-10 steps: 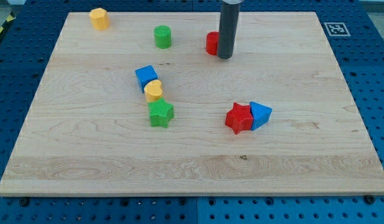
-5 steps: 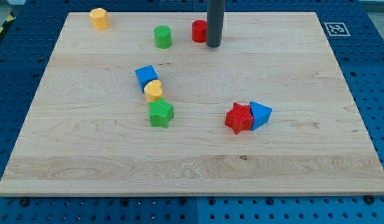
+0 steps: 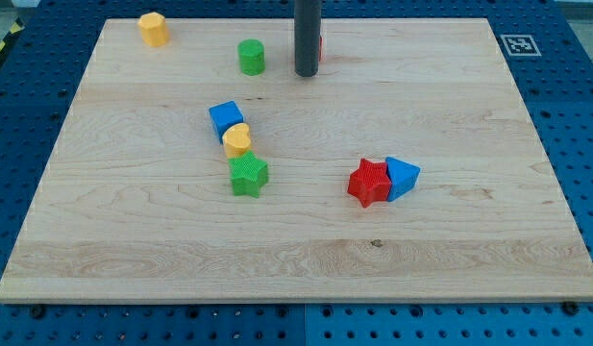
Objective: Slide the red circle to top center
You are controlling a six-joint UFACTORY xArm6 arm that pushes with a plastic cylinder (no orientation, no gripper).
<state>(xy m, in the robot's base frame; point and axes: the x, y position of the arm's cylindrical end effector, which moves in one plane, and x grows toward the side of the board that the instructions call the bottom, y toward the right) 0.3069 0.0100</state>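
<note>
The red circle [image 3: 320, 46] is almost wholly hidden behind my rod near the view's top centre; only a thin red sliver shows at the rod's right edge. My tip [image 3: 307, 74] rests on the wooden board [image 3: 450, 240], in front of the red circle and to the right of the green circle [image 3: 251, 56].
A yellow hexagon-like block [image 3: 153, 29] sits at the top left. A blue cube [image 3: 226, 118], a yellow block [image 3: 237, 140] and a green star [image 3: 248, 175] line up left of centre. A red star [image 3: 369, 183] touches a blue block [image 3: 403, 177] right of centre.
My rod has moved left and slightly up across the frames. The red circle went up and left with it and is now mostly covered by the rod.
</note>
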